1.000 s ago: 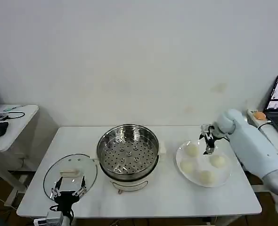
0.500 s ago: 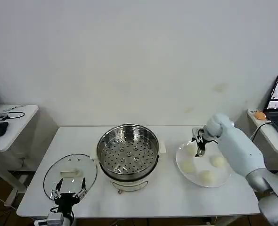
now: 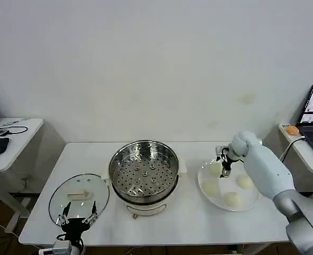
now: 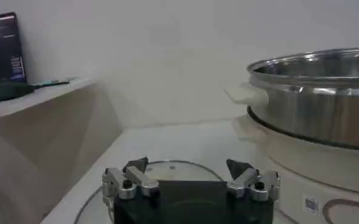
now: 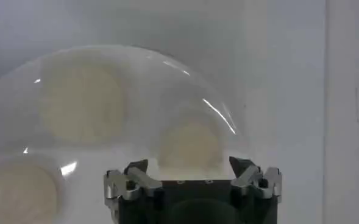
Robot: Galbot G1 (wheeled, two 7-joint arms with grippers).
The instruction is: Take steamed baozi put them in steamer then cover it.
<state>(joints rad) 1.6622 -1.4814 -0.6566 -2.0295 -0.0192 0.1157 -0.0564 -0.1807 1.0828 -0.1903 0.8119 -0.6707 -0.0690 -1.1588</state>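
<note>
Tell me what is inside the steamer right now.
The steamer holds its perforated tray, bare of buns. All four baozi sit on the white plate, where the open right gripper hovers. Whatever lies below the tray is hidden.

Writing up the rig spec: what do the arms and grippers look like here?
The right arm has a smooth, rounded, glossy white shell, greyer toward the lower segment. The right gripper and left gripper match: black bodies, silver metal finger brackets with small screws, dark pointed tips on the fingers. In the head view the left gripper shows small silver accents. A black cable loops at the base of the left gripper; no markings are visible.
</note>
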